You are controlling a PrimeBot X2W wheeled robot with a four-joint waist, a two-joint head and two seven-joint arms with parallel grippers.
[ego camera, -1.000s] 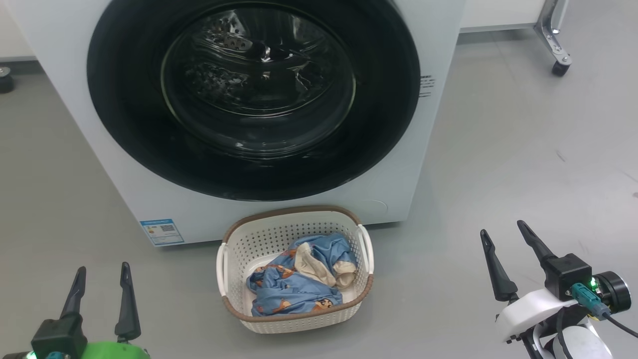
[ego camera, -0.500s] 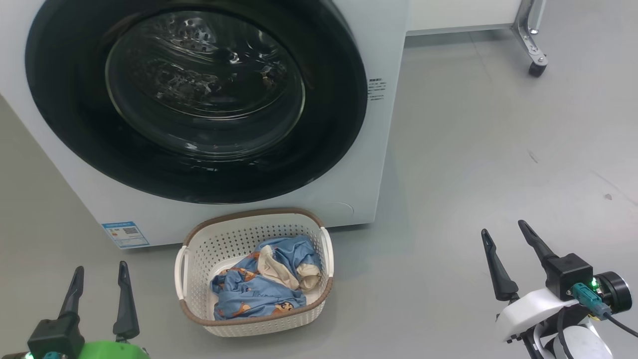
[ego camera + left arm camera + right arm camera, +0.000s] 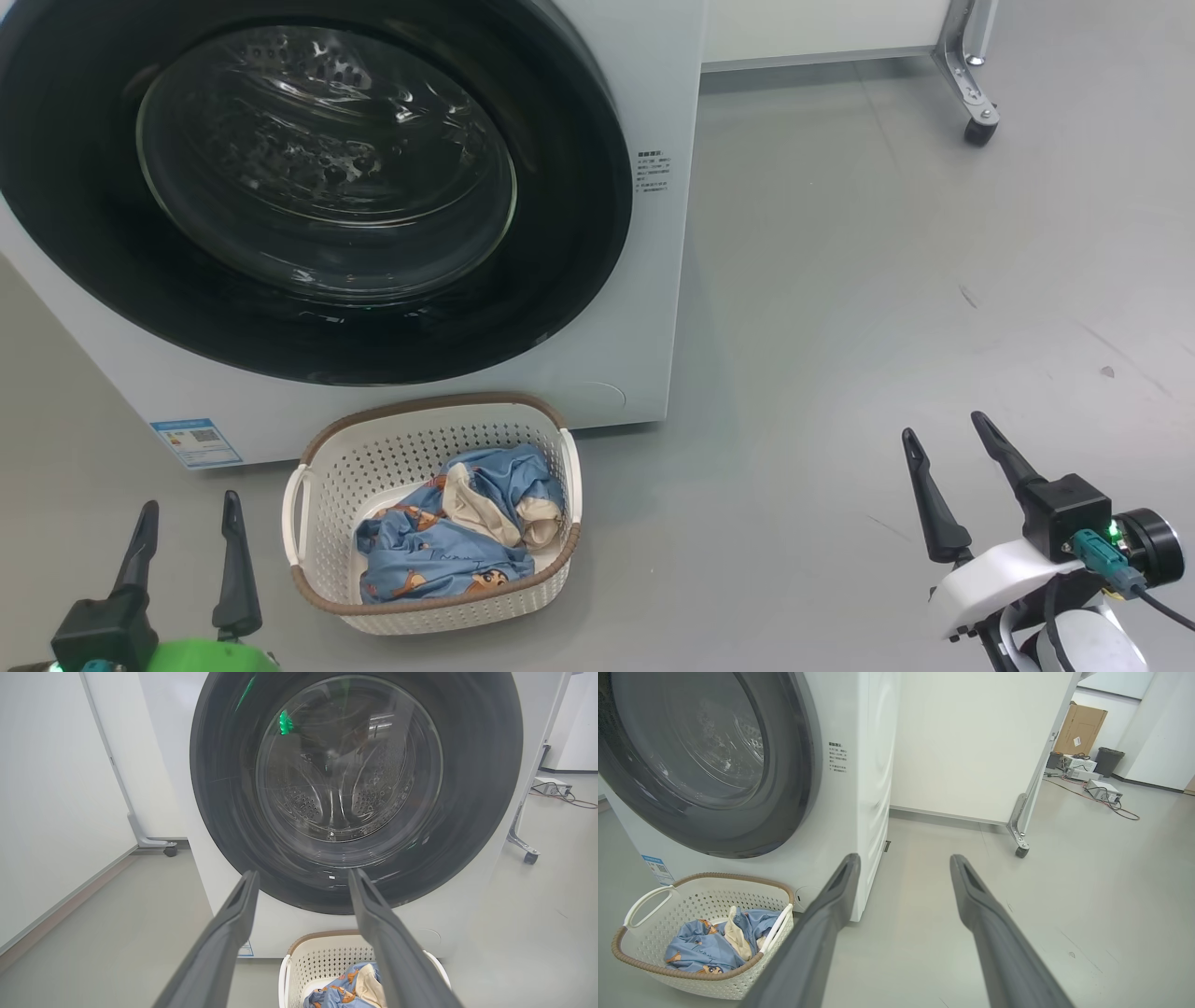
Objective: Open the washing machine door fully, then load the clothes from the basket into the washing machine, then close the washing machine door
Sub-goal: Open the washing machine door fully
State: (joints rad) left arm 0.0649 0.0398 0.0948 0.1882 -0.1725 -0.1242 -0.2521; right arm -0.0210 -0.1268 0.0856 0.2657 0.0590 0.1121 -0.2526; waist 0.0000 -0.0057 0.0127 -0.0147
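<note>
First step in hand, by the look of it: opening the washing machine door [image 3: 317, 177]. Shut flush against the white front of the washing machine [image 3: 658, 84], filling the upper left of the head view, with the steel drum [image 3: 336, 802] dimly visible through it. No handle or recess clearly made out on its rim, and hinge side impossible to tell.

Just below the door, at lower centre-left of the head view: the basket [image 3: 420, 403], standing on the grey floor [image 3: 887, 299] just in front of the machine and near the blue label sticker [image 3: 194, 441]. Inside it, the clothes [image 3: 439, 555], a crumpled blue bundle with a cream part on top. Nothing loaded yet.

Left gripper [image 3: 189, 504] at the lower left corner, fingers apart and empty, just left of the basket. Right gripper [image 3: 943, 426] at lower right, fingers spread wide, empty, over bare floor and well apart from both basket and machine. Left wrist view: pointed at the lower rim of the door. Right wrist view: aimed past the machine's right corner.

Next, as a judgement: raise one gripper to the door's edge, find a purchase on the rim, catch it between the fingers and swing it fully out. Worth minding the basket close under the door; hard to say whether the sweep clears it.
</note>
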